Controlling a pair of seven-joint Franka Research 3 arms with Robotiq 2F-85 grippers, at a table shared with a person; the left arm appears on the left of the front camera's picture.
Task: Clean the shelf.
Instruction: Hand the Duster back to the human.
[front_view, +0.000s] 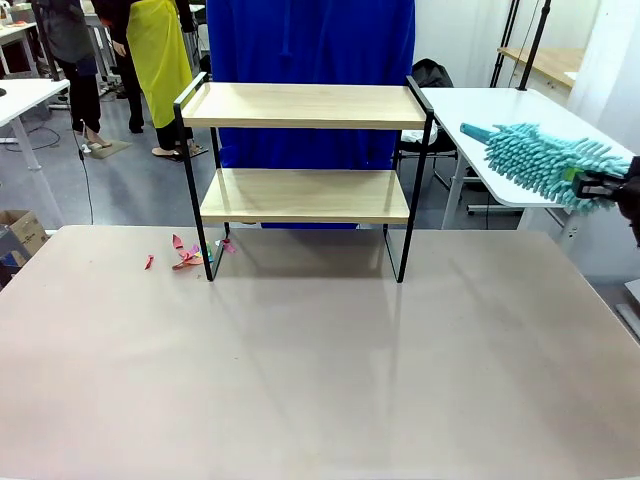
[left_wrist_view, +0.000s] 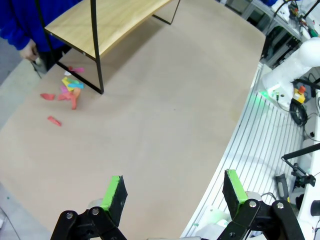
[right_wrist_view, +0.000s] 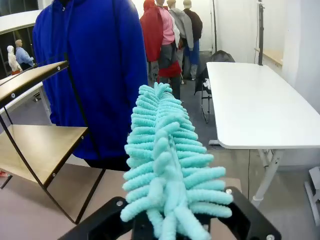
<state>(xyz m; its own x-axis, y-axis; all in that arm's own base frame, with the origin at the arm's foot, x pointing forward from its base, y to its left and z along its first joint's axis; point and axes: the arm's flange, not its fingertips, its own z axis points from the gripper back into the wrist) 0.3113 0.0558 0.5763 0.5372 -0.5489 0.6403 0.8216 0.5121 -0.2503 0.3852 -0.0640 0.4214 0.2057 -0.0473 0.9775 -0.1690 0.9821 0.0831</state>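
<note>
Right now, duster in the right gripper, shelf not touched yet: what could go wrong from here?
1. The shelf stands on thin legs; a hard sweep of the duster may push or tip it.
2. Paper scraps lie by its leg; sweeping could scatter them.
3. A person stands right behind the shelf; an overshoot of the right gripper could reach them.

All three views share the shelf.

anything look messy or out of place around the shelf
Yes: small coloured scraps, mostly pink and red, lie scattered on the table by the shelf's front left leg. They look like litter. Both shelf boards look bare and the shelf stands square.
</note>
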